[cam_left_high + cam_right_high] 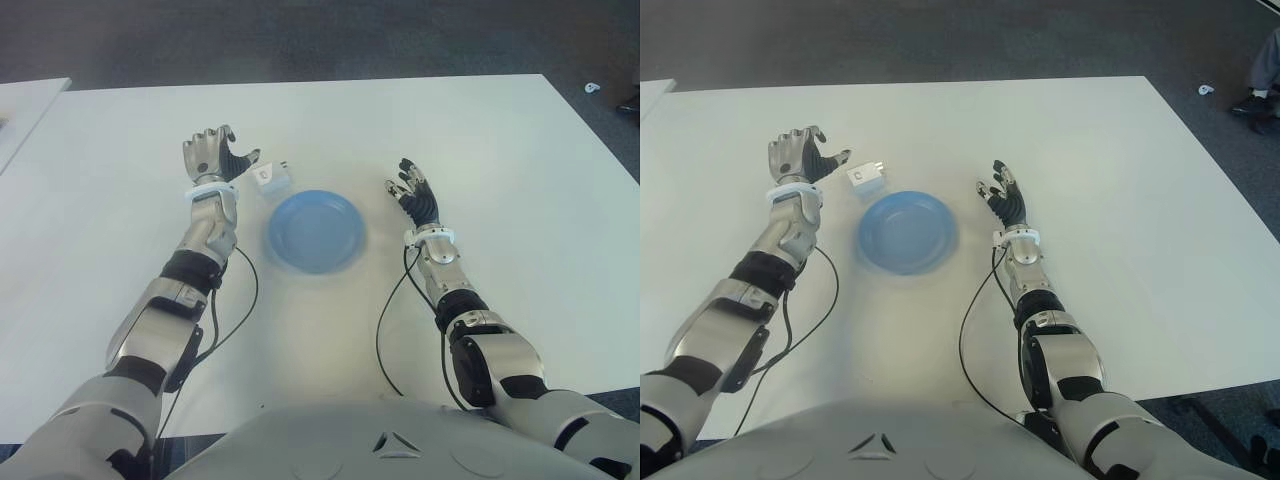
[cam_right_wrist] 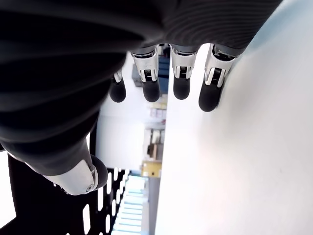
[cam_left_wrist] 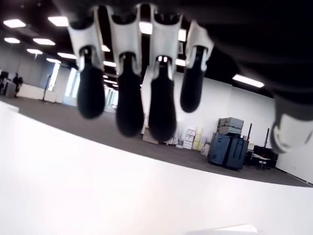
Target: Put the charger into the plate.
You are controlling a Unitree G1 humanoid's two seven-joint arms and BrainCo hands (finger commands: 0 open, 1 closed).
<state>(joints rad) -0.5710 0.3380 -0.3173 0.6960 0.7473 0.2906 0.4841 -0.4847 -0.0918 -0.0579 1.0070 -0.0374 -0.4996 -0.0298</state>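
A small white charger (image 1: 272,177) lies on the white table (image 1: 480,150), just beyond the far left rim of the blue plate (image 1: 316,231). My left hand (image 1: 215,155) is held up immediately left of the charger, thumb pointing toward it, fingers spread and holding nothing. In the left wrist view the fingers (image 3: 128,88) hang loose over bare table. My right hand (image 1: 414,190) shows to the right of the plate, open, with its fingers (image 2: 181,73) relaxed and nothing in them.
A second white table edge (image 1: 25,110) shows at the far left. Dark floor lies beyond the table's far edge. Black cables (image 1: 385,330) trail from both forearms across the near table. A person's foot (image 1: 1252,102) is at the far right.
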